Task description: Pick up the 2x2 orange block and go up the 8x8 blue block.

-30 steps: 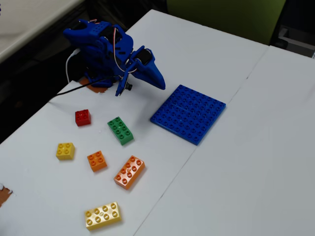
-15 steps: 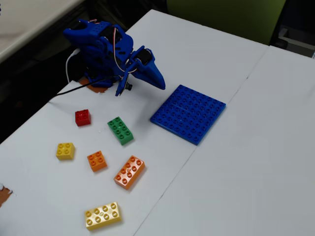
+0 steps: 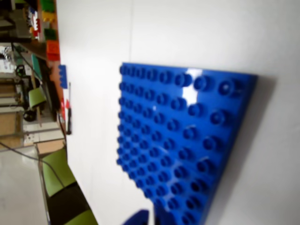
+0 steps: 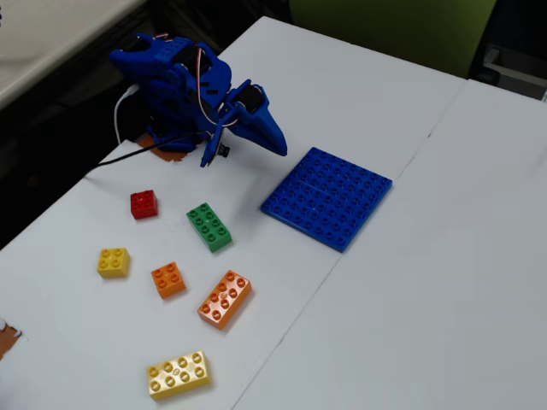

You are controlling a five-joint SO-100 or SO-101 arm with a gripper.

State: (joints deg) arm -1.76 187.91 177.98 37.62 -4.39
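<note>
End effector: blue two-finger end effector [image 4: 272,141] on the folded blue arm [image 4: 175,81], hanging above the table beside the near-left edge of the baseplate in the fixed view; it carries nothing; whether the fingers are apart or together cannot be told. In the wrist view only a blue tip [image 3: 138,217] shows at the bottom edge.
Baseplate: large flat square blue plastic studded baseplate [image 4: 327,196] flat on the white table [image 4: 444,282], just right of the end effector; top bare. It fills about a third of the wrist view [image 3: 183,140].
Target brick: small square orange plastic four-stud brick [image 4: 168,278] on the table, lower left in the fixed view, well apart from end effector and baseplate.
Neighbours: green eight-stud brick [image 4: 209,226] lies between target and end effector; long orange eight-stud brick [image 4: 225,299] just right of target; small yellow square brick [image 4: 113,262] to its left; small red square brick [image 4: 144,204] above; long yellow brick [image 4: 178,374] below.
Count: six loose bricks (two orange, two yellow, one green, one red), one baseplate.
Cable: black lead [image 4: 128,155] runs from the arm base.
</note>
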